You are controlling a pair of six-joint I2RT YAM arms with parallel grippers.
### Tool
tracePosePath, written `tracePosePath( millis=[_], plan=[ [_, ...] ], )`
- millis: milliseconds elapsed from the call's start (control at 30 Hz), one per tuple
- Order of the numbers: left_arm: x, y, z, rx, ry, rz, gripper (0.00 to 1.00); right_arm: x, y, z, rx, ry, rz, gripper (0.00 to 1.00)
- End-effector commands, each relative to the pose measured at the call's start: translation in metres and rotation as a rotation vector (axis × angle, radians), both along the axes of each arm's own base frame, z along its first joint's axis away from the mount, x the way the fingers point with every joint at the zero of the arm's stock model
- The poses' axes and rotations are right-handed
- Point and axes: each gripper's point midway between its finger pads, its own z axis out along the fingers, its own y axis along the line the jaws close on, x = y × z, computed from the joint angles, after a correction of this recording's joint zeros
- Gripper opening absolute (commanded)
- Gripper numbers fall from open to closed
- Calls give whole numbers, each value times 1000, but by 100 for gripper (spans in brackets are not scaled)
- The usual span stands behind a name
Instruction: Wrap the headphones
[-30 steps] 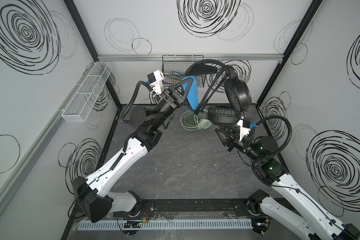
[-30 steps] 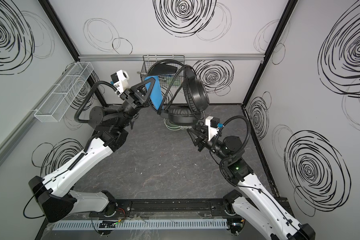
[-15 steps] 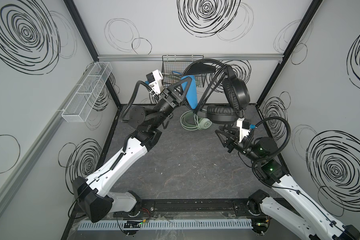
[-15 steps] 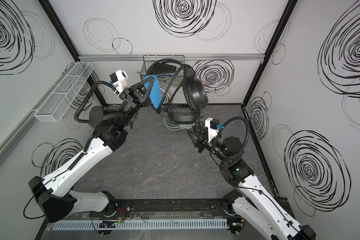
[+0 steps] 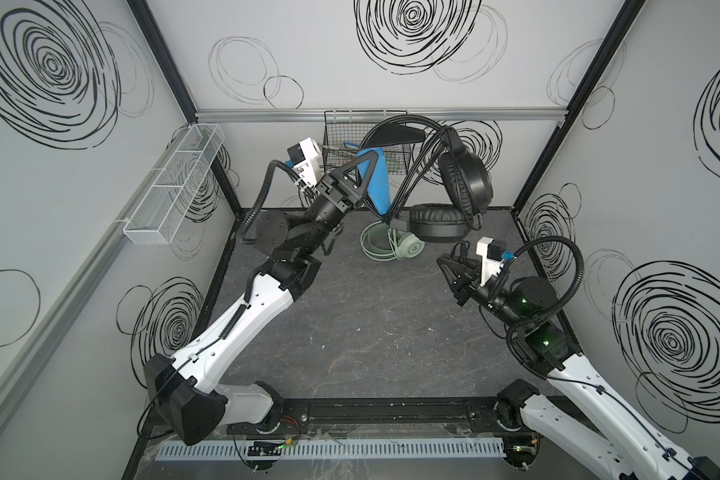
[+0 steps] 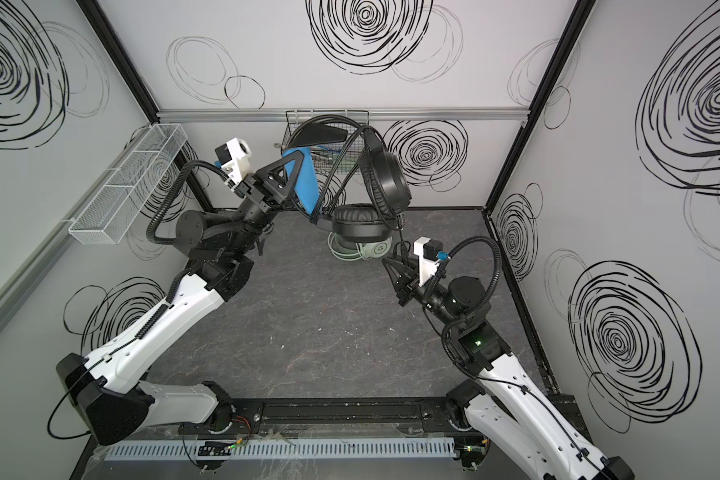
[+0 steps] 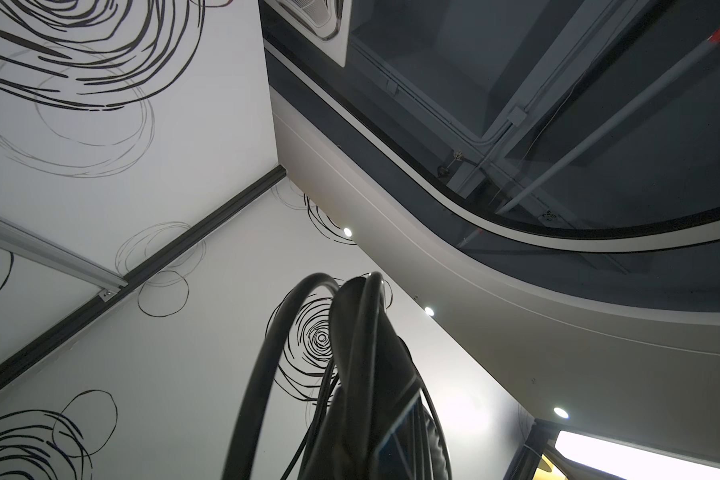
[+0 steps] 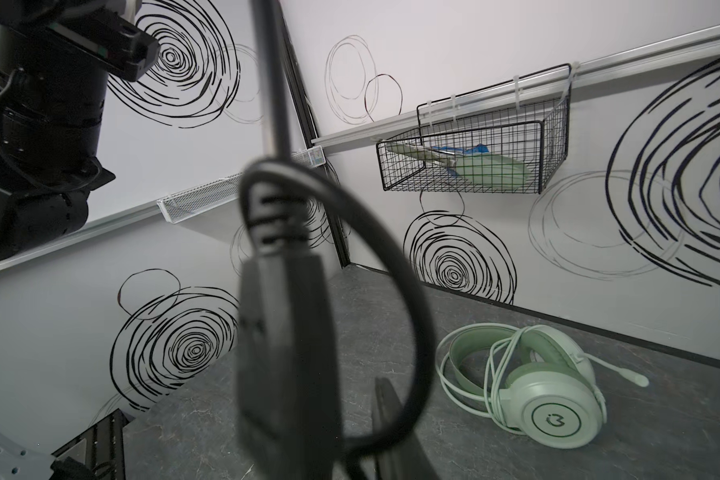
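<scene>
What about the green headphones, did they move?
No. The green headphones lie in the same spot on the floor, just below the black wire basket that hangs on the back wall.

On the rear of the dark stone-patterned tabletop [image 5: 371, 332]: pale mint-green corded headset [image 5: 408, 251]. Above it, at the left tool [image 5: 373, 166]: black corded over-ear headset [image 5: 464, 183]. Behind both, on the wall: black wire basket [image 5: 341, 137].
</scene>
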Motion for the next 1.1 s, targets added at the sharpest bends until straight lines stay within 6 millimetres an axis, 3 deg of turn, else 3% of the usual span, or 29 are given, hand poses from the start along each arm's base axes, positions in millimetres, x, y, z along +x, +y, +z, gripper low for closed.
tracePosePath(
  millis=[0, 67, 233, 433, 700, 833, 1067],
  plan=[
    [-35, 36, 46, -151, -134, 20, 0, -2, -1, -8, -16, 11, -3, 24],
    [-35, 36, 44, -148, -128, 22, 0, -3, 0, -8, -14, 9, 4, 26],
    [-33, 35, 39, -140, -117, 22, 0, -6, 0, -6, -16, -2, 12, 43],
    [-36, 38, 41, -136, -122, 35, 0, -5, -5, -8, -23, -1, -14, 41],
    [-38, 40, 45, -121, -135, 44, 0, -8, -10, -18, -35, 20, -31, 63],
    [-40, 36, 46, -114, -137, 32, 0, -7, -10, -19, -41, 19, -36, 66],
    [-48, 20, 50, -53, -162, 12, 0, -18, -8, 2, -7, -70, 5, 72]
  ],
)
